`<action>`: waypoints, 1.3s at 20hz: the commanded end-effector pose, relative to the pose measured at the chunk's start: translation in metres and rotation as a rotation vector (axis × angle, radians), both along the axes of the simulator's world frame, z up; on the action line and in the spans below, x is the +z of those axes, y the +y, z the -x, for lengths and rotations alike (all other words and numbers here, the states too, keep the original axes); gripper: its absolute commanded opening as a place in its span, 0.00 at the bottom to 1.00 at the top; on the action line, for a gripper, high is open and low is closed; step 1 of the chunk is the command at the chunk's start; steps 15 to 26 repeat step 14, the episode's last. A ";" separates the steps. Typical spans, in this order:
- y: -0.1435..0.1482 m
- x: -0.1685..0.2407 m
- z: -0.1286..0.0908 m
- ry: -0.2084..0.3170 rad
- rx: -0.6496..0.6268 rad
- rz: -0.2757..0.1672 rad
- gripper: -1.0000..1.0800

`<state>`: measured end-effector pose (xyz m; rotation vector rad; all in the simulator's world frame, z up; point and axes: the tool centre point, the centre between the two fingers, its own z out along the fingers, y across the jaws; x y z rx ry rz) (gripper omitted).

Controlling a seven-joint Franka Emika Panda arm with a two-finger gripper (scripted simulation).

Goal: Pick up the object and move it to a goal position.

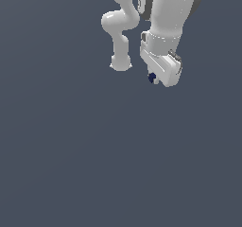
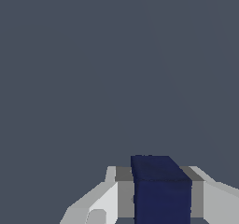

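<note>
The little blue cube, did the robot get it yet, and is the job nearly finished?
Yes, picking up looks done: the blue cube sits squeezed between the fingers of the hand. Right now the hand holds it. Taking it to the goal is left, and no goal marker shows.

No readable text is showing

Nothing written, printed or numbered is appearing on any surface in the exterior view or the wrist view.
</note>
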<state>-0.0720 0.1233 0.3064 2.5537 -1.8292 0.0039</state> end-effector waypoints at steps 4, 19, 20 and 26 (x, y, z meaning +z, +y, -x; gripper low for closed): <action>0.025 0.038 0.011 0.001 0.000 0.001 0.00; 0.042 0.064 0.017 0.002 0.001 -0.001 0.00; 0.042 0.064 0.017 0.002 0.001 -0.001 0.00; 0.042 0.064 0.017 0.002 0.001 -0.001 0.00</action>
